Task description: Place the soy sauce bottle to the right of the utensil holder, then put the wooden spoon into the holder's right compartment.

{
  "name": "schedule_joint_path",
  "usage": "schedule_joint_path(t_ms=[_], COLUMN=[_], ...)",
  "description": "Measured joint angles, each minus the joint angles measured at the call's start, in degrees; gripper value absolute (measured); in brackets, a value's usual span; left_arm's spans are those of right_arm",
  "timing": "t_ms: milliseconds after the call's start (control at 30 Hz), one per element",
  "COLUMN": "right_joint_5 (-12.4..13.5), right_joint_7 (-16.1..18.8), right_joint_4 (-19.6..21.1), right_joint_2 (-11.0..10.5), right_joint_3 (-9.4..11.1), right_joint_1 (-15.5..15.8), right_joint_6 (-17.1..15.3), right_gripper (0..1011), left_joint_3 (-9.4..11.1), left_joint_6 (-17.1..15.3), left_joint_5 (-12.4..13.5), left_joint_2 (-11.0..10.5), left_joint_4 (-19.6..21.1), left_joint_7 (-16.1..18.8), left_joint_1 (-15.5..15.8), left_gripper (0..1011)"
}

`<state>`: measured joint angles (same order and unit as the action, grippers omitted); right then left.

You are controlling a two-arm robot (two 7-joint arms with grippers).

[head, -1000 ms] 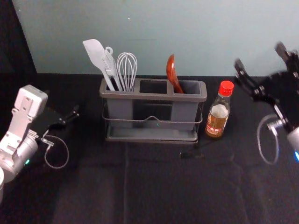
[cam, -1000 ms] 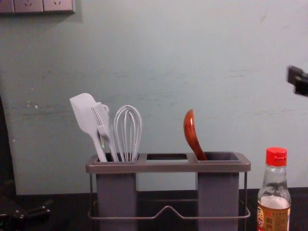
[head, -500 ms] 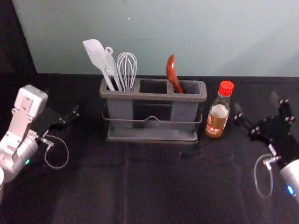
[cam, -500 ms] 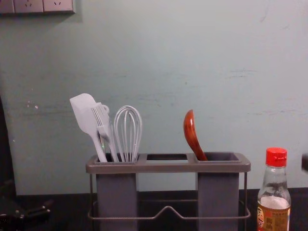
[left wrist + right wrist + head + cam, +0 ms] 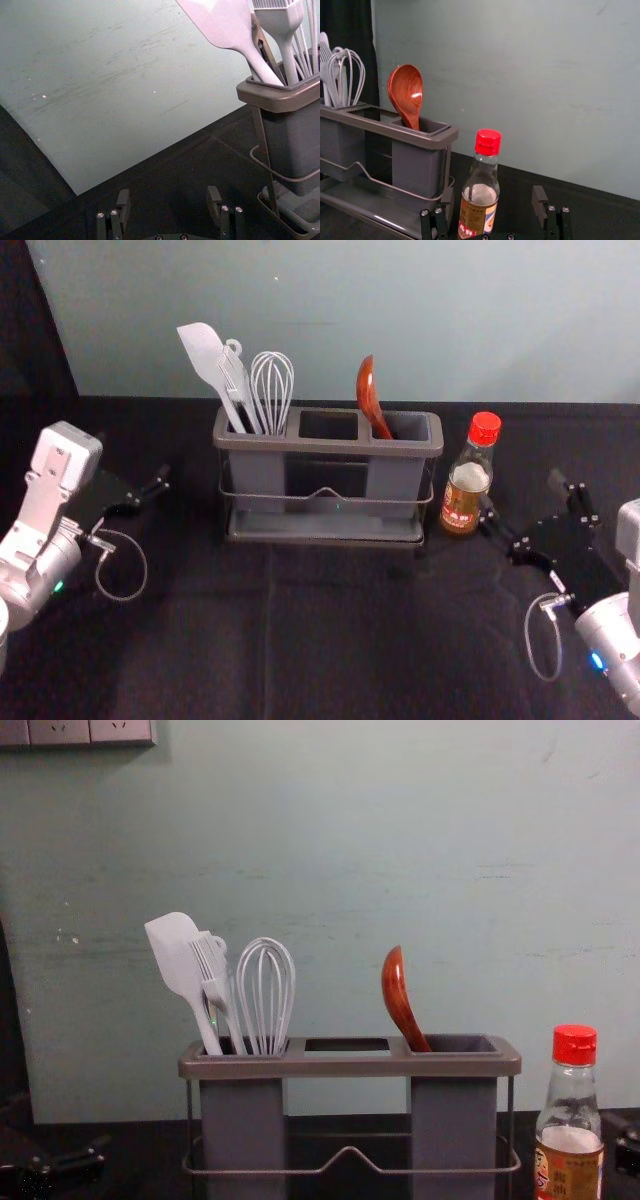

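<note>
While left gripper point(image 5: 135, 459) flanks holder point(image 5: 330, 447), right gripper point(image 5: 521, 491) near labelled bottle point(image 5: 466, 490), all fingers point(image 5: 539, 200) spread.

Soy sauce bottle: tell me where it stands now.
In the head view, the soy sauce bottle stands just right of the utensil holder, near the right pincer.

Both grippers' fingers spread wide.

The soy sauce bottle point(image 5: 467, 478), made of clear glass with a red cap and a printed label, stands upright just to the right of the grey utensil holder point(image 5: 325, 446). The glossy, reddish-brown wooden spoon point(image 5: 367, 390) leans leftward, bowl up, in the holder's right compartment.
</note>
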<state>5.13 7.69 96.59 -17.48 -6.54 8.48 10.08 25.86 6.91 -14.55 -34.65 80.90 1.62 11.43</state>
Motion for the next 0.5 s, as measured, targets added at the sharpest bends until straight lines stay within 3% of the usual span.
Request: schedule_joint_path(t_ms=[500], right_joint_5=[-0.6], right_joint_7=[2.3], right_joint_4=[-2.3], right_joint_2=[1.8], right_joint_3=[1.0], right_joint_1=[-0.9], right_joint_6=[-0.2], right_gripper=[1002], left_joint_3=[0.0], left_joint_6=[0.0], left_joint_5=[0.0], left_joint_2=[0.0], left_joint_4=[0.0], left_joint_7=[0.0], left_joint_1=[0.0], left_gripper=[1005])
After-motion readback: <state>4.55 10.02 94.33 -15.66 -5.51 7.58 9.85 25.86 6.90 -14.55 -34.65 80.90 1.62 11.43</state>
